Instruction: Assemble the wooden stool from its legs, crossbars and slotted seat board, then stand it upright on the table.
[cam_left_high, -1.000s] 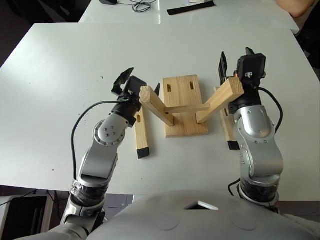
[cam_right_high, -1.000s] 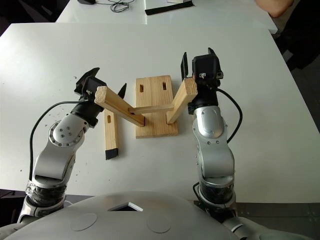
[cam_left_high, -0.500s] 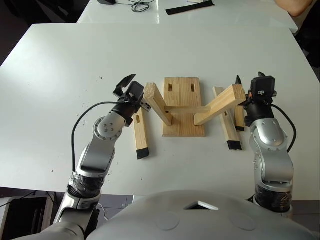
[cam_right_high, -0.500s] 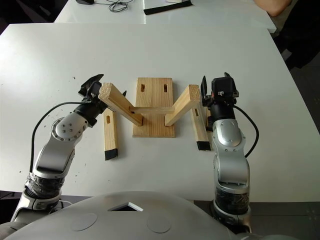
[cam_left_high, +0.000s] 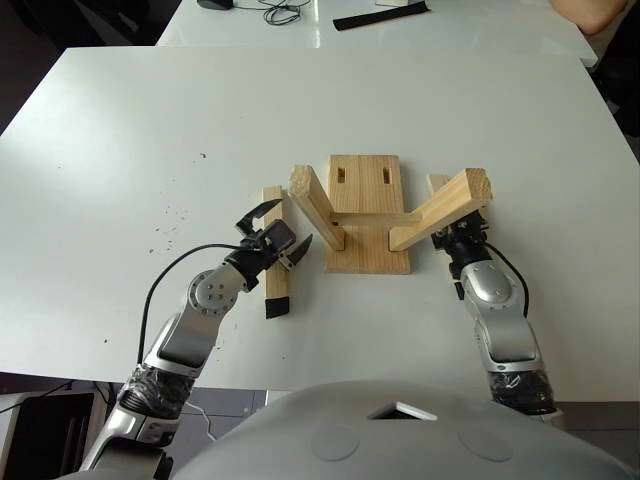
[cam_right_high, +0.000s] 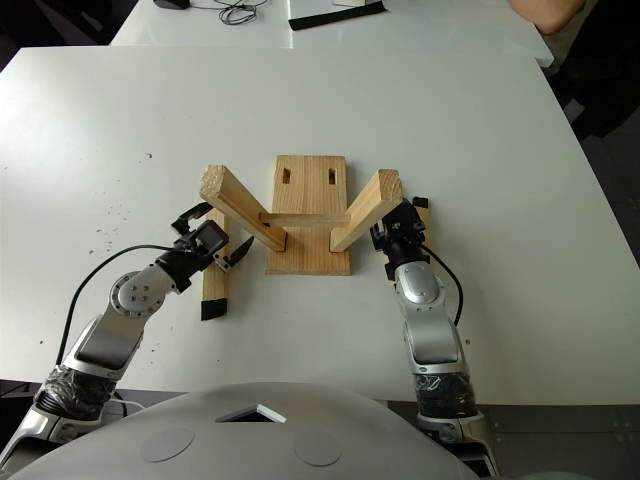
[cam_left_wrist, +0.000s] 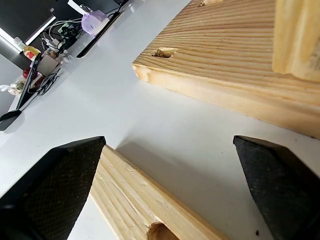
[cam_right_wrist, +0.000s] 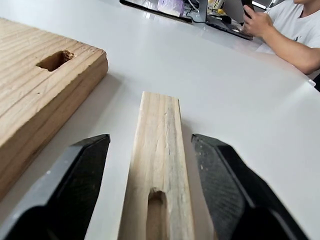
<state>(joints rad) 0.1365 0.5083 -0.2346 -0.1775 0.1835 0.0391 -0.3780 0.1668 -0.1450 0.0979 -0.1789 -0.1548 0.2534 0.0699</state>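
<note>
Seat board (cam_left_high: 366, 182) flat, leg-crossbar frame (cam_left_high: 375, 216) atop; 2 loose legs (cam_left_high: 278, 282) beside.

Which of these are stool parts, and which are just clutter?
Job: seat board; joined leg pair with crossbar on it; left loose leg; right loose leg.
Lying about: black strip and cables on the far table.

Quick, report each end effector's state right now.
Left end effector: open, straddling the left loose leg, not gripping.
Right end effector: open, straddling the right loose leg, not gripping.
</note>
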